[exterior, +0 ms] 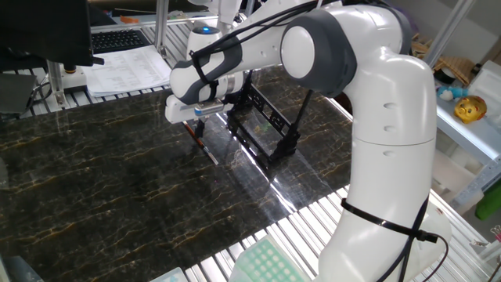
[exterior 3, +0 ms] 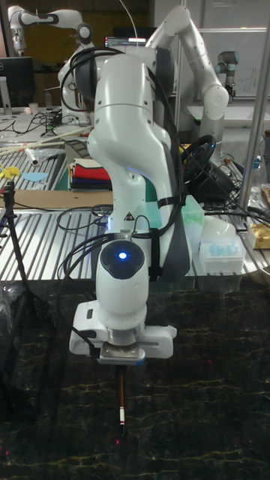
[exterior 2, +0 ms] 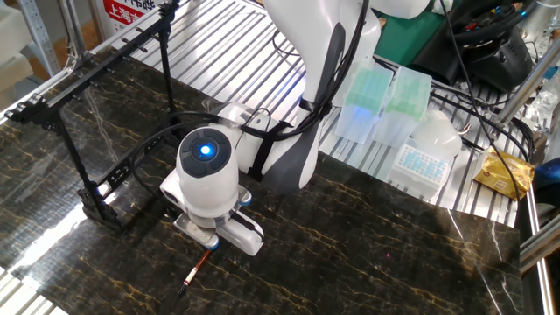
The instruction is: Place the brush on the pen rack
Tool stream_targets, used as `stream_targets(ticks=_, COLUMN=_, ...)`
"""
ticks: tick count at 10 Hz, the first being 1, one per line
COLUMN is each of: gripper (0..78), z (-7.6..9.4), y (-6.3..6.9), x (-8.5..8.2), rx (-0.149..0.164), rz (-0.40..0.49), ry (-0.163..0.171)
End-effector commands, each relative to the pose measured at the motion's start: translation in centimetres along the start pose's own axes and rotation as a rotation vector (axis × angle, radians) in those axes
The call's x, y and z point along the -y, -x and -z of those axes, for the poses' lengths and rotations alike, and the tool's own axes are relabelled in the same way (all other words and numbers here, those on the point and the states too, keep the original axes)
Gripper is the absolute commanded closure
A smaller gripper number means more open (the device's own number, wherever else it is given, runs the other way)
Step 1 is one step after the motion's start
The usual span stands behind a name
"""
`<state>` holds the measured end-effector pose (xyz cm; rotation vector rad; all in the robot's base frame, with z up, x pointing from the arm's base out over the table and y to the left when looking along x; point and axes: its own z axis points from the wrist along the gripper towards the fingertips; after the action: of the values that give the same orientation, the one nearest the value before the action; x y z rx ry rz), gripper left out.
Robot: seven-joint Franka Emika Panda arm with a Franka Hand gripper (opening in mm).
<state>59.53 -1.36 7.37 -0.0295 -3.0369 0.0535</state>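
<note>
One white arm (exterior: pixel 368 117) is reaching over the dark marbled counter (exterior: pixel 94 188), its wrist pointing downward above the brush. One pen rack (exterior: pixel 262 129), a black frame of thin bars, is standing on the counter just beside the wrist; in the other fixed view the pen rack (exterior 2: pixel 105 188) is showing its long top bar running away toward the counter's far corner, a part that the arm is hiding in one fixed view. One brush (exterior: pixel 202 143) is held in the gripper, angling down to the counter, apart from the rack, its long axis running roughly parallel to the rack's long side. In the tall fixed view the brush (exterior 3: pixel 121 401) is running straight toward the camera, reddish section nearer the wrist, dark tip at the near end. In the other fixed view the brush (exterior 2: pixel 196 269) is slanting out from under the wrist toward the counter's near edge. The gripper (exterior 3: pixel 121 366) is sitting directly over the brush's upper end; the fingers are clamped on the shaft.
</note>
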Motion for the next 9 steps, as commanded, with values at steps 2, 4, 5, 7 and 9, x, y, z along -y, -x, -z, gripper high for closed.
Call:
stream_targets(ticks=2, gripper=77.6, z=-0.16, y=0.24, x=-0.10, rx=0.023, rz=0.001, ry=0.002)
stream_targets(ticks=4, gripper=77.6, z=-0.10, y=0.30, x=-0.04, rx=0.045, rz=0.019, ry=0.001)
stream_targets(ticks=5, gripper=77.6, z=0.09, y=0.49, x=0.18, rx=0.053, rz=0.035, ry=0.002)
stream_targets(ticks=7, gripper=77.6, z=0.17, y=0.58, x=0.28, rx=0.061, rz=0.042, ry=0.003)
stream_targets(ticks=9, gripper=77.6, z=0.12, y=0.61, x=0.25, rx=0.062, rz=0.043, ry=0.002)
